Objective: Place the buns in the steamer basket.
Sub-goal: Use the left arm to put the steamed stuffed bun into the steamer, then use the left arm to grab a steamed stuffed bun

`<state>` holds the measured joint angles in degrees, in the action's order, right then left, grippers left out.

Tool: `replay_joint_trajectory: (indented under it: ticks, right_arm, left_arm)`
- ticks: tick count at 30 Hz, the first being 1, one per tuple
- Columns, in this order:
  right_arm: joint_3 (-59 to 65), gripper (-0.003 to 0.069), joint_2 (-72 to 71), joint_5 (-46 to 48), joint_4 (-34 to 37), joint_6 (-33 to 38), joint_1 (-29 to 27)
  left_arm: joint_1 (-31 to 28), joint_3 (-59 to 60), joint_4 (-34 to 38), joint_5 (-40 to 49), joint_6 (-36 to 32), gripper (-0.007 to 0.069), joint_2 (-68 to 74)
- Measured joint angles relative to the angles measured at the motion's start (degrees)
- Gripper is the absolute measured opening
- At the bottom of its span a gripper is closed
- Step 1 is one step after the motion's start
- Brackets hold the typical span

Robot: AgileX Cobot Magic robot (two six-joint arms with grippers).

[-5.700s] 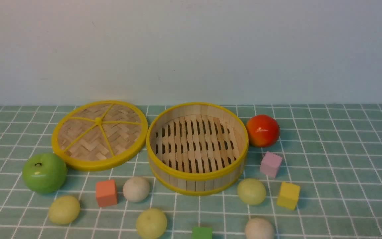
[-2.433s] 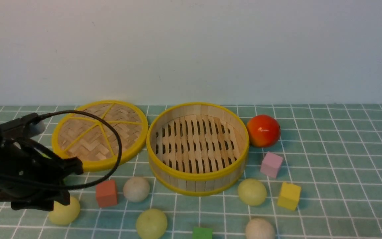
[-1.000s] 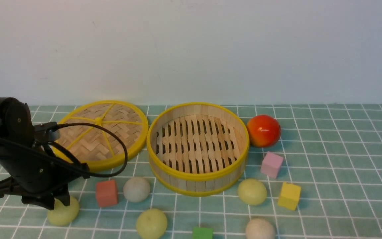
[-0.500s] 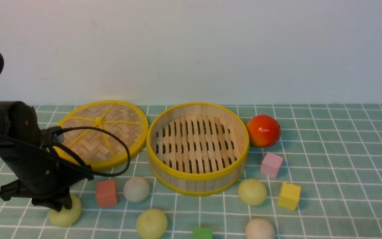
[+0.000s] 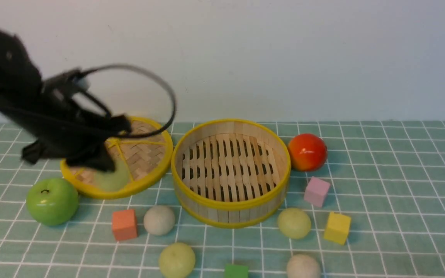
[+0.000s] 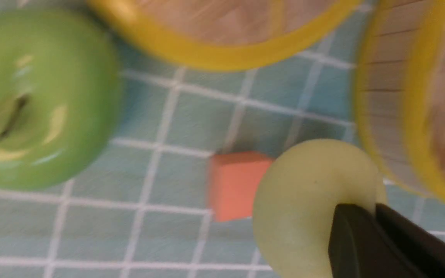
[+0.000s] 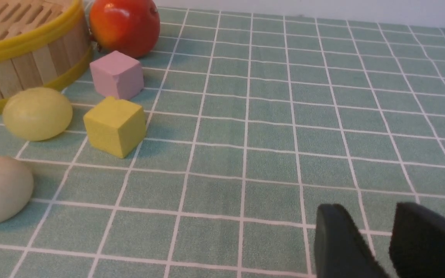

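Held bun: one pale yellow-green bun [image 5: 111, 179], up off the bench [image 5: 411, 247] and seen against the woven lid [image 5: 145, 154] in the front view.
Left hand: fingers [image 6: 375, 210] pressed together with a pinch of that bun between them; most of its round body hangs free beside the tips.
Right hand: fingers [image 7: 369, 208] stand apart with a gap between them, nothing held.
Steamer basket: upright between the lid and the red-orange fruit [image 5: 307, 152], its near rim [image 5: 230, 204] unobstructed, no bun inside.
Off-white buns: one [image 5: 159, 220] beside the orange cube [image 5: 124, 225], one [image 5: 303, 266] at the near edge of the front view.
Other yellow-green buns: one [image 5: 177, 260] nearer the robot than the basket, one [image 5: 294, 223] between basket and yellow cube [image 5: 337, 227].
Bun feel: probably light and squashy, since the tips nearly meet on it; unlikely to break, though a hard squeeze could dent it.
Bun skin: looks smooth, so a shallow bite may slip or let the bun swing.
Best hold on the rest: straddle each across its widest part, fingers low on both sides, closing gently.
Next move: carry the held bun over the basket rim high enough that its hanging side clears, then lower it to the slats before letting go.
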<state>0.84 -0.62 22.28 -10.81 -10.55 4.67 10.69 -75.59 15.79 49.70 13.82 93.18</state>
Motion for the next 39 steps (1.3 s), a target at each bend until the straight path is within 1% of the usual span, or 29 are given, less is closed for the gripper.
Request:
replay_joint_trajectory:
  ticks: [2, 3, 4, 7, 10, 14, 17, 18, 19, 21, 22, 23, 24, 26, 28, 30, 32, 35, 36, 37, 38, 39]
  right_arm:
    - [0.0, 0.0239, 0.0, 0.0, 0.0, 0.0, 0.0]
    - [0.0, 0.0239, 0.0, 0.0, 0.0, 0.0, 0.0]
    - [0.0, 0.0239, 0.0, 0.0, 0.0, 0.0, 0.0]
    - [0.0, 0.0239, 0.0, 0.0, 0.0, 0.0, 0.0]
    - [0.0, 0.0239, 0.0, 0.0, 0.0, 0.0, 0.0]
    - [0.0, 0.0239, 0.0, 0.0, 0.0, 0.0, 0.0]
    - [0.0, 0.0239, 0.0, 0.0, 0.0, 0.0, 0.0]
    - [0.0, 0.0239, 0.0, 0.0, 0.0, 0.0, 0.0]
    - [0.0, 0.0239, 0.0, 0.0, 0.0, 0.0, 0.0]
    - [0.0, 0.0239, 0.0, 0.0, 0.0, 0.0, 0.0]
    - [0.0, 0.0239, 0.0, 0.0, 0.0, 0.0, 0.0]
    - [0.0, 0.0239, 0.0, 0.0, 0.0, 0.0, 0.0]
    - [0.0, 0.0239, 0.0, 0.0, 0.0, 0.0, 0.0]
    - [0.0, 0.0239, 0.0, 0.0, 0.0, 0.0, 0.0]
    - [0.0, 0.0239, 0.0, 0.0, 0.0, 0.0, 0.0]
    - [0.0, 0.0239, 0.0, 0.0, 0.0, 0.0, 0.0]
    - [0.0, 0.0239, 0.0, 0.0, 0.0, 0.0, 0.0]
    - [0.0, 0.0239, 0.0, 0.0, 0.0, 0.0, 0.0]
    - [0.0, 0.0239, 0.0, 0.0, 0.0, 0.0, 0.0]
    - [0.0, 0.0239, 0.0, 0.0, 0.0, 0.0, 0.0]
    - [0.0, 0.0239, 0.0, 0.0, 0.0, 0.0, 0.0]
    - [0.0, 0.0239, 0.0, 0.0, 0.0, 0.0, 0.0]
  left_arm:
    - [4.49, -4.05, 0.71, -1.85, -0.43, -0.0013, 2.03]
    - [4.49, -4.4, 0.81, -2.07, -0.47, -0.0013, 2.03]
    - [7.51, -7.02, 0.88, -4.2, -0.44, -0.0013, 4.82]
    - [10.61, -10.76, 0.83, -7.47, -0.49, -0.0009, 10.08]
    - [12.07, -14.01, 0.78, -9.59, -0.17, 0.0, 15.63]
    - [12.42, -16.51, 0.3, -9.54, 3.95, 0.0038, 22.37]
    - [12.42, -16.97, -1.49, -9.34, 5.72, 0.0106, 24.61]
    - [12.42, -16.97, -2.02, -8.94, 6.07, 0.0155, 24.7]
    - [12.42, -17.02, -2.09, -8.84, 6.07, 0.0155, 24.7]
    - [12.42, -17.1, -2.81, -6.09, 6.07, 0.0277, 23.19]
    - [12.42, -17.1, -2.82, -6.09, 6.02, 0.0286, 23.19]
    - [12.42, -17.1, -4.47, -2.48, 5.1, 0.035, 20.81]
    - [12.42, -17.1, -6.04, -0.25, 4.48, 0.0384, 18.93]
    - [12.42, -17.1, -8.13, 2.63, 4.08, 0.0414, 16.31]
    - [12.42, -16.17, -14.62, 7.77, 4.15, 0.0446, 10.13]
    - [12.42, -13.55, -17.54, 9.13, 5.15, 0.0447, 6.05]
    - [12.42, -10.36, -18.54, 8.52, 5.93, 0.0441, 4.34]
    - [12.42, -1.53, -17.66, 2.91, 6.77, 0.04, 3.43]
    - [12.42, -1.08, -17.54, 2.1, 6.77, 0.0393, 3.6]
    - [12.42, 2.25, -16.97, -0.72, 6.77, 0.0367, 4.53]
    - [12.42, 2.25, -16.89, -1.01, 6.77, 0.0363, 4.66]
    - [12.42, 3.69, -16.84, -2.71, 6.77, 0.0339, 5.63]
